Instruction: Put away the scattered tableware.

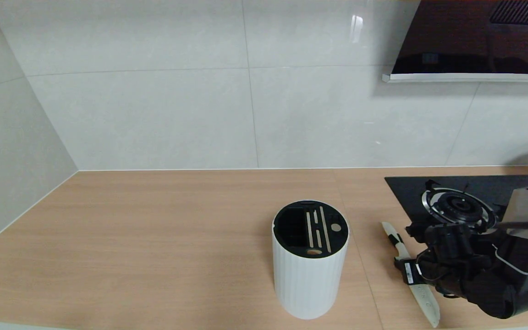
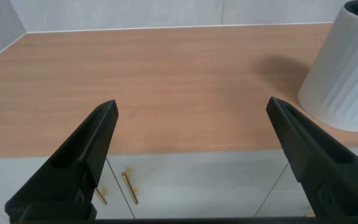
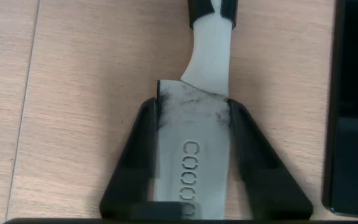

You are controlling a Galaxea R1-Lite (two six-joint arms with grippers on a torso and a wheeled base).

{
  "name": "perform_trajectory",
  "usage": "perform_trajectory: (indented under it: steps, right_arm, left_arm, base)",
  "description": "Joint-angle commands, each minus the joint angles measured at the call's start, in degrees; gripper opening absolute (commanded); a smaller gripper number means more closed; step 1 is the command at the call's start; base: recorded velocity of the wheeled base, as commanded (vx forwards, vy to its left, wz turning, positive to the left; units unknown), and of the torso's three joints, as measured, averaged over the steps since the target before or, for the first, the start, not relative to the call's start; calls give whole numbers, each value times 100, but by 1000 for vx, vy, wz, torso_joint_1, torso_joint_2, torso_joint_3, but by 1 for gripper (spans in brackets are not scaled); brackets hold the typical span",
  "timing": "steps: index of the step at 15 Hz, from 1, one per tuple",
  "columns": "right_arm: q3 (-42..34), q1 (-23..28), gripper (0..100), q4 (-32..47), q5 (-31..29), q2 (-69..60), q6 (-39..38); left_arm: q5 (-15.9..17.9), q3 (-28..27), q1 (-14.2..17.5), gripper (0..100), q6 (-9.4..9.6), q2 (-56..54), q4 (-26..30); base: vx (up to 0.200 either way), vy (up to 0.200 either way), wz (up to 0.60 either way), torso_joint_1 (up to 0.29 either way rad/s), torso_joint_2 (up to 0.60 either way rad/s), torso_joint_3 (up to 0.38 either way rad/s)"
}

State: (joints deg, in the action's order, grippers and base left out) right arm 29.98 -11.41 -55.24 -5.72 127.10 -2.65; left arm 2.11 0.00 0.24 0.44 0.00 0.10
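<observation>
The right gripper [image 3: 193, 107] has its fingers clenched on the blade of the white knife [image 3: 199, 134], which lies flat on the counter [image 1: 154, 238] at 3 o'clock from the slotted holder [image 1: 309, 275], probably so it can be lifted into a slot, while the left gripper [image 2: 191, 109] hangs with fingers spread at the counter's edge.

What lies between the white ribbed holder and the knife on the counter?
Nothing: only bare wooden countertop separates the holder from the knife, and the two lie apart. The head view shows this stretch.
</observation>
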Motion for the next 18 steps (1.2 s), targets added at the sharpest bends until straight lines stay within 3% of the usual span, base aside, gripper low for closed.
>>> perform_trajectory:
  steps: [1, 6, 12, 18]
  right_arm:
    - [-1, -2, 0, 13, 0, -10, 1]
    - [-53, -2, 0, 13, -140, -282, 10]
    - [-299, -54, 0, 400, -158, -2286, 10]
    - [-282, -555, 0, 927, -149, -3648, 10]
  left_arm:
    - [-9, 0, 2, 100, 0, 0, -1]
    - [0, 0, 2, 100, 0, 0, -1]
    - [0, 0, 2, 100, 0, 0, -1]
    - [9, 0, 2, 100, 70, 0, -1]
  base:
    - [0, 0, 0, 0, 0, 0]
    - [0, 0, 0, 0, 0, 0]
    - [0, 0, 0, 0, 0, 0]
    - [0, 0, 0, 0, 0, 0]
